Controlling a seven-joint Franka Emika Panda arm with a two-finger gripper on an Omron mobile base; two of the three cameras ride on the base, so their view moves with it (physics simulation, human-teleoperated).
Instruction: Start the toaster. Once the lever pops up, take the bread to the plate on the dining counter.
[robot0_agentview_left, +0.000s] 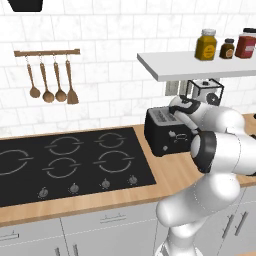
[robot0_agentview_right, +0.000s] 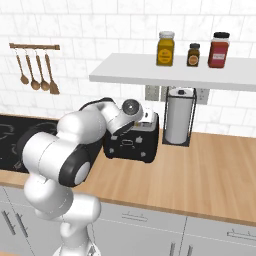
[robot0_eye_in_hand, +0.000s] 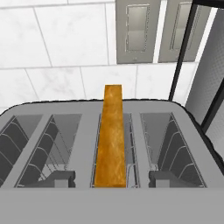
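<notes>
The black toaster (robot0_agentview_left: 165, 131) (robot0_agentview_right: 131, 142) stands on the wooden worktop, right of the hob. In the hand view I look down on its silver-grey slotted top (robot0_eye_in_hand: 87, 109). The bread (robot0_eye_in_hand: 113, 135), a golden-brown slice seen edge-on, stands upright in the slot second from the right. My gripper (robot0_eye_in_hand: 111, 179) hangs just above the toaster, one fingertip (robot0_eye_in_hand: 59, 178) on each side of the slice with a gap to it on both sides, so the jaws stand open around the bread. The plate and the dining counter are out of view.
A paper towel holder (robot0_agentview_right: 179, 122) stands close to the toaster's right. A white shelf (robot0_agentview_right: 175, 72) with jars hangs right above. The black hob (robot0_agentview_left: 65, 160) lies to the left, wooden utensils (robot0_agentview_left: 50, 80) hang on the wall, and outlets (robot0_eye_in_hand: 138, 30) sit behind the toaster.
</notes>
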